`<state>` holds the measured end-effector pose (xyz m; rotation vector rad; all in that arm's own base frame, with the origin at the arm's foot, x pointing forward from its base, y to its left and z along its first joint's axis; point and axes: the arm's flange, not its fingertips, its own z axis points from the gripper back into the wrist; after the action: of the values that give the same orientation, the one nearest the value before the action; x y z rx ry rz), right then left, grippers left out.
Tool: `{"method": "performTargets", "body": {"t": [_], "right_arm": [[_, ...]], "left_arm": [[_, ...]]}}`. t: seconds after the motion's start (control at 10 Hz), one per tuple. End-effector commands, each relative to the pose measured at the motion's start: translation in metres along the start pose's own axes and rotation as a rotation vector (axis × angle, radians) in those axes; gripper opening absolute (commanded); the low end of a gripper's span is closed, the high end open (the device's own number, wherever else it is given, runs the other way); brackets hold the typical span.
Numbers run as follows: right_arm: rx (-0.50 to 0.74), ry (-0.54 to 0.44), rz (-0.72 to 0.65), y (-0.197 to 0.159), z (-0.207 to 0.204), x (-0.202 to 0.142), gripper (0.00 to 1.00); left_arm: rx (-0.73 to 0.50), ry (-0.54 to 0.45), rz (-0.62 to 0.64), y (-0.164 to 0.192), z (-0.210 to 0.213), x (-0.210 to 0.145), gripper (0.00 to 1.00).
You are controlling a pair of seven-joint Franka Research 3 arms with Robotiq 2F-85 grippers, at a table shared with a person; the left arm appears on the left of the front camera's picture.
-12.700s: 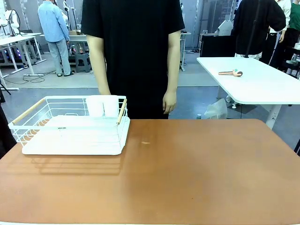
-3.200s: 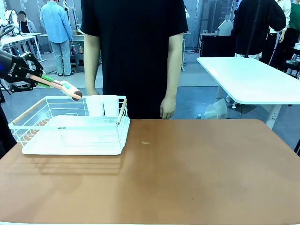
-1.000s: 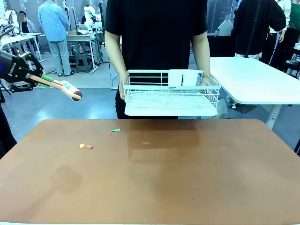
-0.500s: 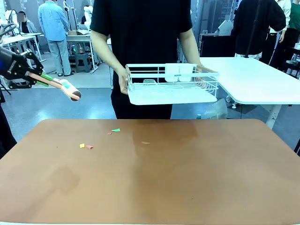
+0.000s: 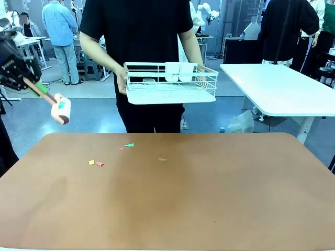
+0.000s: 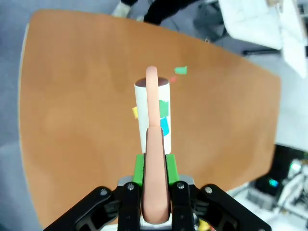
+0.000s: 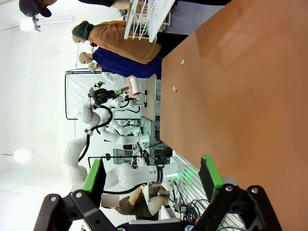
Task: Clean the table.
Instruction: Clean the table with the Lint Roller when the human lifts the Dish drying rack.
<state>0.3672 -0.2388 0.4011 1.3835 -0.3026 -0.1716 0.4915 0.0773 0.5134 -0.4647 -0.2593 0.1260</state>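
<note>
The reddish-brown table [image 5: 209,198] carries a few small paper scraps: a green one [image 5: 129,145], a yellow one [image 5: 91,162] and a red one [image 5: 99,164]. At the far left, above and beyond the table's edge, my left gripper [image 5: 37,86] is shut on the pink handle of a lint roller [image 5: 61,110], whose head hangs tilted downward. In the left wrist view the lint roller [image 6: 153,115] hovers over the table [image 6: 72,120] with coloured bits stuck to it, and my left gripper [image 6: 155,166] clamps its handle. My right gripper [image 7: 151,178] is open over the table [image 7: 240,96] with nothing between its fingers.
A person stands at the far side holding a white wire basket [image 5: 170,83] with two white cups in the air. A white-topped table [image 5: 282,89] stands at the back right. A small brown mark [image 5: 163,159] lies mid-table.
The roller head has swung down and to the left in my left gripper. The person has carried the basket leftward and a little higher.
</note>
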Motion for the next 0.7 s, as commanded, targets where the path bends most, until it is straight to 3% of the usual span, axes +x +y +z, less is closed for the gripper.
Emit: {"method": "performTargets", "body": {"t": [0.0,0.2,0.4,0.6], "right_arm": [[0.004,0.001,0.001,0.003,0.000,0.000,1.00],[0.004,0.001,0.001,0.003,0.000,0.000,1.00],[0.004,0.001,0.001,0.003,0.000,0.000,1.00],[0.004,0.001,0.001,0.003,0.000,0.000,1.00]], "left_arm": [[0.025,0.151,-0.113,0.025,-0.023,0.027,0.21],[0.078,0.208,-0.132,0.042,-0.050,0.031,0.21],[-0.012,0.162,-0.072,0.039,-0.050,0.033,0.21],[0.056,0.200,-0.105,0.048,-0.070,0.028,0.21]]}}
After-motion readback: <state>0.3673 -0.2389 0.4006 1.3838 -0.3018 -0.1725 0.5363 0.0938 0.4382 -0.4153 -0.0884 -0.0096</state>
